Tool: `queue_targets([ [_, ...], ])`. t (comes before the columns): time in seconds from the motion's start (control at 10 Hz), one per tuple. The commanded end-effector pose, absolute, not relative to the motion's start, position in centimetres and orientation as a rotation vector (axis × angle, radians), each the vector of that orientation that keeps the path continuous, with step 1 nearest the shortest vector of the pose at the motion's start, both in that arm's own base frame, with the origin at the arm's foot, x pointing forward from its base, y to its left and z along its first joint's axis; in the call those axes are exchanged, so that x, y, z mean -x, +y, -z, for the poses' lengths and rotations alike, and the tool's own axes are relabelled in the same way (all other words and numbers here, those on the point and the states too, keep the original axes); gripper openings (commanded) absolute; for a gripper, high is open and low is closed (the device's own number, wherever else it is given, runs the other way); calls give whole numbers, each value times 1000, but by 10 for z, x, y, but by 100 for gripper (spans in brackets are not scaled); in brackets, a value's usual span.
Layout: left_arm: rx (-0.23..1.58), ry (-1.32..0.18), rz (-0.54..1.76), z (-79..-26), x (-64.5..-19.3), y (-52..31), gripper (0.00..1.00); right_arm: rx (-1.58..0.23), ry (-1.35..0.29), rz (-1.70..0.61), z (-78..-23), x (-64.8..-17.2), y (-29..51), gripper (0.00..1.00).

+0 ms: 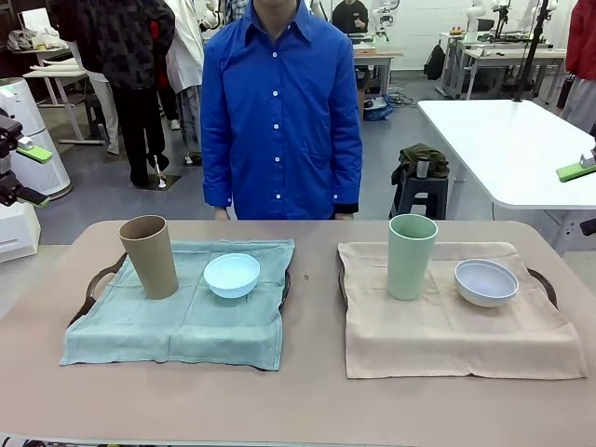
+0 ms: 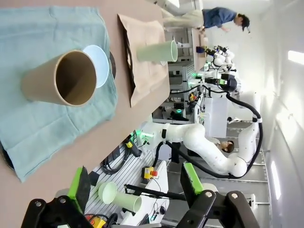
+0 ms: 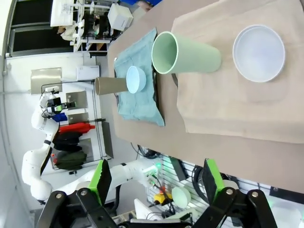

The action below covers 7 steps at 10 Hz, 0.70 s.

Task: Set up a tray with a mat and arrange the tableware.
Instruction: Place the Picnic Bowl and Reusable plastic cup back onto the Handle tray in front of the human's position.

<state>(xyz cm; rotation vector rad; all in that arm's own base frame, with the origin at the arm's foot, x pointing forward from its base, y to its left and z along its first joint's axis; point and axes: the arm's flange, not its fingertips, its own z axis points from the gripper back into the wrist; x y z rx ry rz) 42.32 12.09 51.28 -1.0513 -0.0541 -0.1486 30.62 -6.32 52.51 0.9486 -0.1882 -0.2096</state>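
Observation:
Two dark trays sit on the table. The left tray (image 1: 96, 282) carries a teal mat (image 1: 177, 326), an upright tan-brown cup (image 1: 149, 256) and a light blue bowl (image 1: 231, 275). On the right tray (image 1: 547, 281) lie a beige mat (image 1: 447, 331), a pale green cup (image 1: 411, 256) and a whitish bowl (image 1: 485, 282). My left gripper (image 1: 28, 175) hangs open off the table's left edge, holding nothing. My right gripper (image 1: 582, 197) stands open past the right edge. The left gripper (image 2: 135, 185) looks at the tan-brown cup (image 2: 59, 78). The right gripper (image 3: 156, 180) looks at the pale green cup (image 3: 185, 53) and whitish bowl (image 3: 259, 53).
A person in a blue shirt (image 1: 279, 112) stands at the table's far side, hands down. A bare strip of tabletop (image 1: 312, 298) separates the two trays. A white table (image 1: 503, 149) and a stool (image 1: 424, 191) stand behind on the right.

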Motion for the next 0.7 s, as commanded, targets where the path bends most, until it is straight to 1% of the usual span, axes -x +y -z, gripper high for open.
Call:
queue_targets([
  [0.0,1094,-85,60,-501,-413,126,100,-1046,-94,213,-515,-314,-104,100],
  [0.1,1094,-101,-16,-490,-406,132,100,-1063,-87,205,-512,-312,-119,100],
  [0.3,1120,-134,-80,-478,-391,142,100,-1064,-56,155,-505,-310,-146,100],
  [0.5,1138,-91,-100,-465,-391,144,100,-1072,-56,162,-500,-315,-164,100],
  [0.6,1136,-85,-81,-464,-391,142,100,-1056,-79,183,-497,-321,-161,100],
])
